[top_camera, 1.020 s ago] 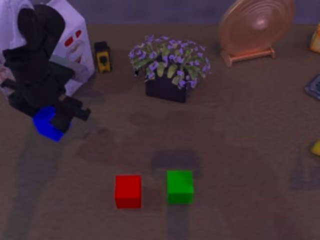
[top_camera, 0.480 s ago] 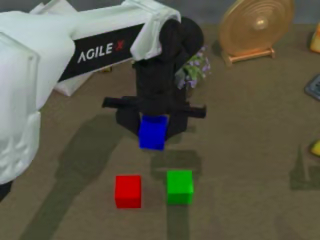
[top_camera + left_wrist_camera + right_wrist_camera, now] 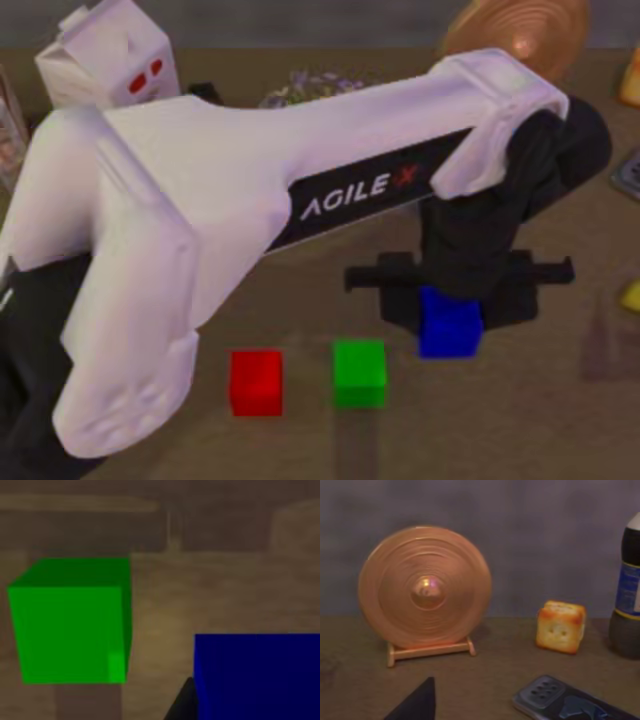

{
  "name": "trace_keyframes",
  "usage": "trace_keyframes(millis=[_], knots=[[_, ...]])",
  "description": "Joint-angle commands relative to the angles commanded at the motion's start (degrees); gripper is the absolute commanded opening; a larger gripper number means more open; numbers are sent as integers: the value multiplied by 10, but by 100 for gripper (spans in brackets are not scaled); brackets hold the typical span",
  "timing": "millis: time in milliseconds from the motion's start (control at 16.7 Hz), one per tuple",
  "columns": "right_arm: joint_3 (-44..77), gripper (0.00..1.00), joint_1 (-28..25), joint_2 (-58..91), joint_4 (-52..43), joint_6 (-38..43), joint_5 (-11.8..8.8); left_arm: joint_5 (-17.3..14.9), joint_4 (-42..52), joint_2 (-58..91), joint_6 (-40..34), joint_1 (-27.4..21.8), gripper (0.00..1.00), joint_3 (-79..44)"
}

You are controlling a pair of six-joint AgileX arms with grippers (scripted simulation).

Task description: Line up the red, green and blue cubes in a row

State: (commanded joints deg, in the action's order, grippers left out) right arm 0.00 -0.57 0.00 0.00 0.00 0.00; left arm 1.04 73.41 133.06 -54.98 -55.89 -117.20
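Dim brown table (image 3: 520,430), grey wall (image 3: 520,540) behind

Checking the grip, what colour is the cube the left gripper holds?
Deep blue cube, in the left gripper; top view shows it best.

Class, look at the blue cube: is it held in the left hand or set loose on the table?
Held. In the top view the left hand closes on the blue cube, to the right of the green cube.

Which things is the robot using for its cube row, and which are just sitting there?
For the job: red cube, green cube, blue cube held in the left gripper.

Just sitting there: milk carton, round metal disc, toast cube, bottle.
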Motion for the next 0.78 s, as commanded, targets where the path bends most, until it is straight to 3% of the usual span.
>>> trace_keyframes(millis=[420,780], knots=[[0,100,0,0,0,0,0,0,-10,0,-4,-3,0,6],[0,100,0,0,0,0,0,0,-122,24,-4,-3,0,92]])
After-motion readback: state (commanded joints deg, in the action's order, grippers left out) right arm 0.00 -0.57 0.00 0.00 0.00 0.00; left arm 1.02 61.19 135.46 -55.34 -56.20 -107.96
